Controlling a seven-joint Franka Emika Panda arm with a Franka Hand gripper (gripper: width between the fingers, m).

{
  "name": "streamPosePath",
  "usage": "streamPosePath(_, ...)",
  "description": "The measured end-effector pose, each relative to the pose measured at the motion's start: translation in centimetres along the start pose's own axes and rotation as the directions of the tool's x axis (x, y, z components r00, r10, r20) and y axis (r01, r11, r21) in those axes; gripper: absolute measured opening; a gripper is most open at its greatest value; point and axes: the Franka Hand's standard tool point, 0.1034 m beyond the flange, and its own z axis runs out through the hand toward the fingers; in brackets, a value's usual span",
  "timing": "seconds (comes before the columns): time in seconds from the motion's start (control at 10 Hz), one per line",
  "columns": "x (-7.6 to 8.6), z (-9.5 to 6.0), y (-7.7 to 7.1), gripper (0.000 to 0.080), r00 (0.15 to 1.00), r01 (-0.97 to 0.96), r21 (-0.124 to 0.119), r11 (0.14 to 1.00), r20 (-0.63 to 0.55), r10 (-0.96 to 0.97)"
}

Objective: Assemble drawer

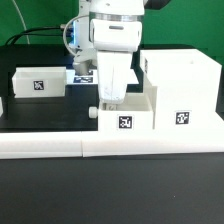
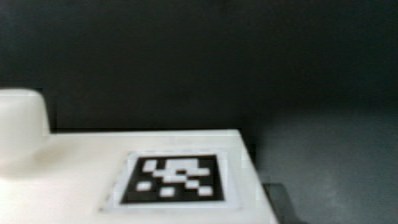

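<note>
A small white open-top tray (image 1: 140, 118) with a square tag stands on the black table, right up against the large boxy shell (image 1: 181, 88) on the exterior view's right. My gripper (image 1: 113, 97) points straight down with its fingers (image 1: 114, 80) reaching into the tray at its back left, shut on its wall. The wrist view shows a white tagged face of this tray (image 2: 71, 165) very close, with a white rounded part (image 2: 18, 125) beside it; the fingertips are out of that view. A second small tray (image 1: 38, 82) sits apart at the exterior view's left.
Long low white border bars (image 1: 60, 146) run along the front of the table. The marker board (image 1: 84, 73) lies behind the arm. Dark table (image 2: 214, 60) fills the rest of the wrist view.
</note>
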Motion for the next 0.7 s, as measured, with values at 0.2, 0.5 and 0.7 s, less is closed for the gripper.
streamPosePath(0.2,0.3,-0.03,-0.22,0.0042,1.0,0.014,0.01,1.0,0.002,-0.014)
streamPosePath(0.5,0.2,-0.05,-0.28,0.0042,1.0,0.015,0.028,0.999,0.008,-0.015)
streamPosePath(0.7,0.18,-0.05,-0.28,0.0042,1.0,0.015,0.028,0.999,0.008,-0.015)
